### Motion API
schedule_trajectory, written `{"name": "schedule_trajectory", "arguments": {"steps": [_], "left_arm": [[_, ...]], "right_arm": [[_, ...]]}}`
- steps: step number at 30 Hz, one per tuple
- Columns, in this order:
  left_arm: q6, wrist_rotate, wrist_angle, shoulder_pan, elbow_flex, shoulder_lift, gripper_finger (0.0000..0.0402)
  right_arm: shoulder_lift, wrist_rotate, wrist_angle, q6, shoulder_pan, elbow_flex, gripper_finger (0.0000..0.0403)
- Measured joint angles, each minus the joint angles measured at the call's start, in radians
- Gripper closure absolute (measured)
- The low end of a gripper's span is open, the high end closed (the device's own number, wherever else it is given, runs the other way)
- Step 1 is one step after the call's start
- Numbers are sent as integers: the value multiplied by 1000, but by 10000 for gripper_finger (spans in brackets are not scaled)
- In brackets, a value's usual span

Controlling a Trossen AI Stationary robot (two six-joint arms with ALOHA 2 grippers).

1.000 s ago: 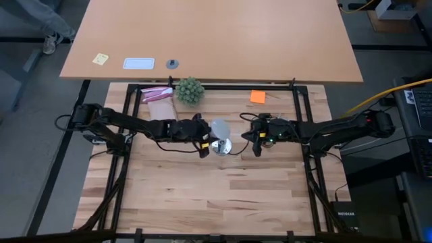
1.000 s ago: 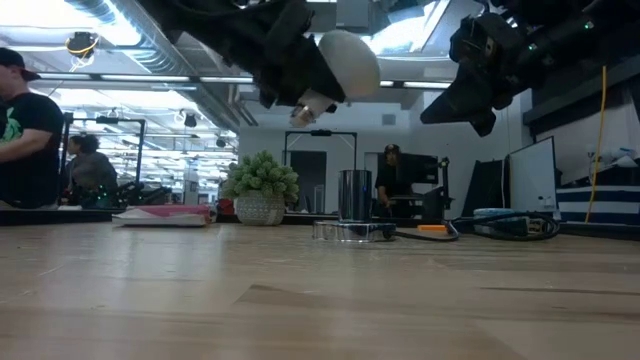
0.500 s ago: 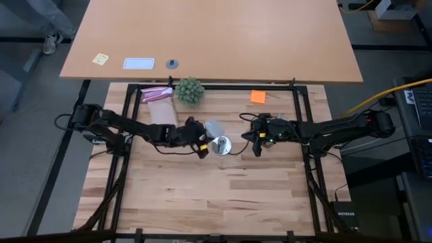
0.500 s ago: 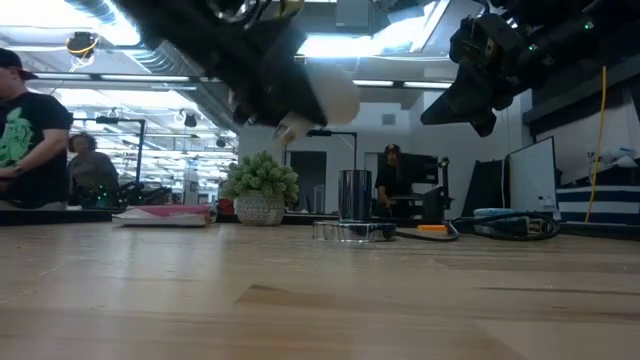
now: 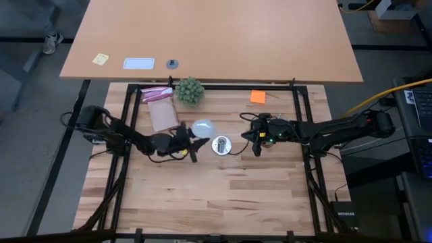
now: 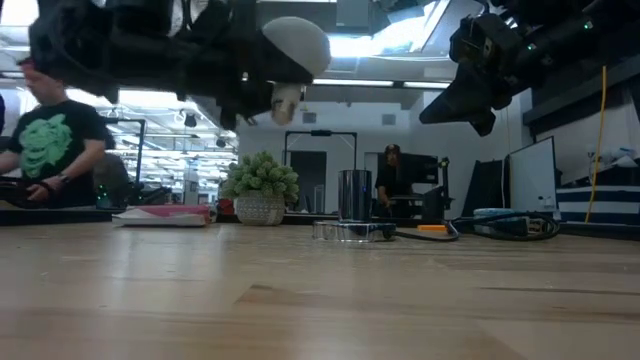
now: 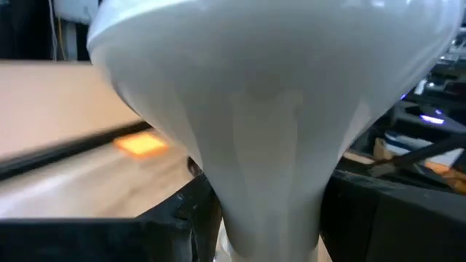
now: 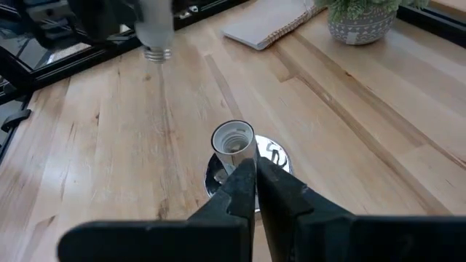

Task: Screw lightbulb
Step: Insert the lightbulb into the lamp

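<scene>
The white lightbulb [image 5: 202, 127] hangs in the air left of the socket, dome up [image 6: 292, 42] and grey screw base [image 6: 286, 101] down. My left gripper [image 5: 193, 138] grips it, reaching in from the table's left. The silvery socket [image 5: 221, 144] stands on its round disc mid-table with its open mouth up [image 8: 233, 137], and the bulb is not above it. My right gripper [image 5: 255, 140] hangs shut just right of the socket, its fingertips [image 8: 255, 175] well above the table with nothing between them. My left gripper pinches the lightbulb's tapered neck [image 7: 269, 182] between its two fingers [image 7: 198, 212], below the dome and above the screw base. The fingers come in level from the table's left. The bulb is lifted clear of the table, nearly upright, with the base [image 8: 156, 51] pointing down.
A small green plant [image 5: 190, 90], a pink and white packet [image 5: 158, 98] and an orange note [image 5: 257, 96] lie along the far side. A black cord [image 6: 430, 232] runs from the socket toward the right. People are in the room behind [image 6: 45, 150]. Bare wood lies toward the near edge.
My left gripper has drawn back toward the table's left edge, away from the socket, and tipped up from a downward slant to level. The lightbulb went with it, still clear of the table. Its base, which slanted before, now points almost straight down.
</scene>
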Motion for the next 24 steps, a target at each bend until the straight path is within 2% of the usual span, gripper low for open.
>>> {"name": "schedule_trajectory", "arguments": {"steps": [10,16,24], "left_arm": [[92,29,347,46,116,320,235],[66,87,332,77,215,416,235],[93,117,302,101,283,453,235]], "right_arm": [[0,9,23,0,0,0,382],[0,30,20,12,0,0,382],[0,50,19,28,0,0,382]]}}
